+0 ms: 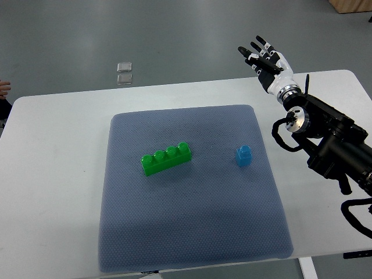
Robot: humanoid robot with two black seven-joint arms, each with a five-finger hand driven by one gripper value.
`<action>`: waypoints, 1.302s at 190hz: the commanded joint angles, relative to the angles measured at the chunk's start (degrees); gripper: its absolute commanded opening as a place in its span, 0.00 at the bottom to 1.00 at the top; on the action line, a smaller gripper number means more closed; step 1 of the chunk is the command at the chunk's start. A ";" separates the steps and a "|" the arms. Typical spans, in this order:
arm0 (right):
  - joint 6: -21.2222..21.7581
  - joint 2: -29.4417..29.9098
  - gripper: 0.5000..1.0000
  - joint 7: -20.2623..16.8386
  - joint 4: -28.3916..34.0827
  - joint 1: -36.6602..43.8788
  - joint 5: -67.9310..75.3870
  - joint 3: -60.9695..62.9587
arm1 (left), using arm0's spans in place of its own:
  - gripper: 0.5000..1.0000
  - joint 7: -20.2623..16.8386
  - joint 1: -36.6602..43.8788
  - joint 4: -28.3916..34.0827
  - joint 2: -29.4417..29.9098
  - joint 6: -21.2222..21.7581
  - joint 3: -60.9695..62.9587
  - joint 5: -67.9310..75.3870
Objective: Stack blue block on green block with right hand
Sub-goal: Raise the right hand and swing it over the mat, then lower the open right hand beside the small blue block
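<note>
A long green block point(166, 158) with a row of studs lies near the middle of the blue-grey mat point(192, 232). A small blue block point(243, 155) stands to its right on the same mat, a short gap away. My right hand point(263, 58) hovers above the table's far right edge, well beyond the blue block, fingers spread and holding nothing. Its black arm point(331, 139) comes in from the right edge. The left arm does not show.
The mat covers the middle of a white table point(58, 174). Two small clear squares point(124, 72) lie on the grey floor beyond the table's far edge. A person's fingertips point(3, 88) peek in at the left edge.
</note>
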 commanded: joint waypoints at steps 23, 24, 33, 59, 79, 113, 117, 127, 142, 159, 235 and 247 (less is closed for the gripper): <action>0.24 -2.86 0.83 0.01 1.14 -0.22 -0.53 -0.25 | 1.00 0.00 -0.02 0.03 0.00 0.00 -0.05 0.00; 0.24 -2.86 0.83 0.01 1.14 -0.22 -0.53 -0.25 | 1.00 0.00 -0.02 0.03 0.00 0.00 -0.05 0.00; 0.32 -3.21 0.83 0.01 1.23 -0.22 -0.70 -0.69 | 1.00 0.00 -0.02 0.03 0.00 0.00 0.04 0.00; 0.76 -4.71 0.83 -0.08 1.50 0.13 -1.41 -1.48 | 1.00 0.00 -0.02 0.03 0.00 0.00 -0.05 0.00; 2.26 -6.03 0.83 -0.08 1.58 0.22 -4.83 -1.66 | 1.00 0.00 -0.02 0.03 0.00 0.00 0.04 0.00; 9.11 -10.51 0.83 -0.17 3.96 -0.13 -14.41 -1.57 | 1.00 0.00 -0.02 0.03 0.00 0.00 0.04 0.00; 9.73 -11.04 0.83 -0.17 4.40 -0.13 -15.64 -1.57 | 1.00 0.00 -0.02 0.03 0.00 0.00 -0.05 0.00; 11.22 -12.79 0.83 -0.17 5.98 -0.13 -18.11 -1.57 | 1.00 0.00 -0.02 0.03 0.00 0.00 -0.05 0.00; 13.33 -15.16 0.83 -0.17 8.88 -0.13 -21.09 -1.57 | 1.00 0.00 -0.02 0.03 0.00 0.00 -0.04 0.00; 15.88 -17.19 0.83 -0.26 10.99 0.04 -24.87 -1.66 | 1.00 0.00 -0.02 0.03 0.00 0.00 -0.05 0.00; 28.27 -22.90 0.83 -0.26 22.24 0.22 -49.92 -1.74 | 1.00 0.00 -0.02 0.03 0.00 0.00 -0.05 0.00; 28.89 -23.34 0.83 -0.26 24.96 0.31 -55.46 -2.71 | 1.00 0.00 -0.02 0.03 0.00 0.00 -0.05 0.00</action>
